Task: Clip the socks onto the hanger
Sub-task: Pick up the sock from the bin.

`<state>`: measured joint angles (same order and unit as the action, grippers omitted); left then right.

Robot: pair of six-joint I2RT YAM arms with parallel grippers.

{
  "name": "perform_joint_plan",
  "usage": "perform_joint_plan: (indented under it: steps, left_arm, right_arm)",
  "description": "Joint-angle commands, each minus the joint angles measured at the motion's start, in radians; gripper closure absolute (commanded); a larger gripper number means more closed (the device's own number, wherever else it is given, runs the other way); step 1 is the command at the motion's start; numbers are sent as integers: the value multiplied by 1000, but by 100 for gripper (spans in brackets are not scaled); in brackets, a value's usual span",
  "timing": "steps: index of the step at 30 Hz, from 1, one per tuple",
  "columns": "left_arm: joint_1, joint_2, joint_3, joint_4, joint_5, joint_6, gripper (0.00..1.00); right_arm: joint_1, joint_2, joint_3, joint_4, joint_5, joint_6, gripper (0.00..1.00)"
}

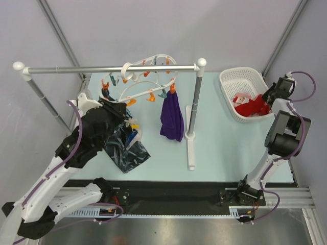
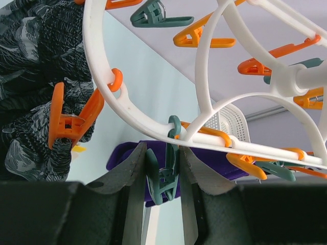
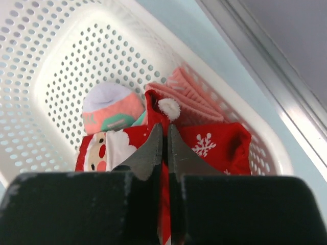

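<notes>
Right jaws clenched on red sock (image 3: 230,143) in basket (image 3: 51,76); left jaws pinching teal clip (image 2: 163,176) on hanger (image 2: 97,66).

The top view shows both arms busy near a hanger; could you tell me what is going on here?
The left gripper is closed around a teal plastic clothespin on the white oval plastic drying hanger, which hooks over the grey metal rail. The right gripper is down in the white perforated plastic basket, pinching a red Santa-print sock beside a salmon-pink sock. A purple cloth and a dark navy patterned cloth hang from clips; I see no sock clipped yet.
</notes>
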<state>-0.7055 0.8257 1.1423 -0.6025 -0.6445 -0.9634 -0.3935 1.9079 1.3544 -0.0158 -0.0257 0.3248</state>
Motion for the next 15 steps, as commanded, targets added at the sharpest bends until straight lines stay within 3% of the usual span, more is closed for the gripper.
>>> perform_joint_plan:
  steps: [1,7,11,15]
  left_arm:
    - [6,1,22,-59,20,15,100]
    - [8,-17,4,-56,31,5,100]
    - [8,-28,-9,-60,14,8,100]
    - [6,-36,-10,-65,8,14,100]
  right_arm:
    - [31,-55,40,-42,-14,5,100]
    - [207,-291,20,-217,140,-59,100]
    - [295,-560,-63,-325,165,-82,100]
    - [427,-772,-74,-536,249,-89,100]
